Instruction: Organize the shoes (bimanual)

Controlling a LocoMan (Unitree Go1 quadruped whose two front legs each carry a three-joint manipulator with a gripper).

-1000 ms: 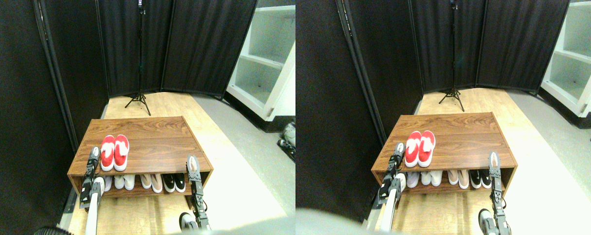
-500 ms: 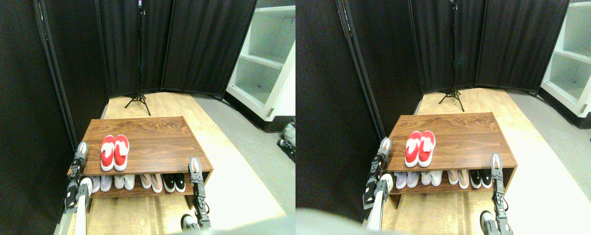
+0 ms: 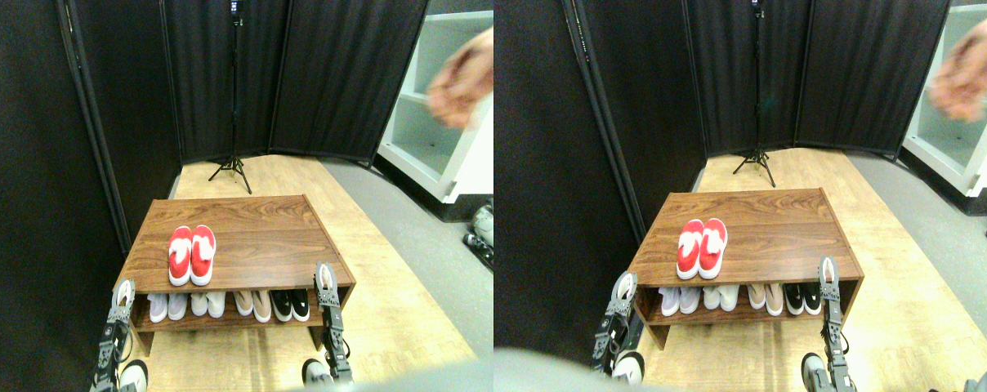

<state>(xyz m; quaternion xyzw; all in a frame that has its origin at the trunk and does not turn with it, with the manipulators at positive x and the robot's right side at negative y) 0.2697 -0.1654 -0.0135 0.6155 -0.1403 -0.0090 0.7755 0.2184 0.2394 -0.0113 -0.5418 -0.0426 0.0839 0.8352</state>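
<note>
Near the shoe rack's (image 3: 240,245) left edge, red shoes (image 3: 191,255) sit paired; task looks done. Each gripper is empty.

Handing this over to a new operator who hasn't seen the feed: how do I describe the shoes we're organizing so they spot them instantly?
Find the low wooden shoe rack on the floor in front of the black curtain. The red shoes sit side by side on its top board, toward the left. They are the only pair on top and the only red one; the white, beige and black pairs line the shelf underneath.
</note>
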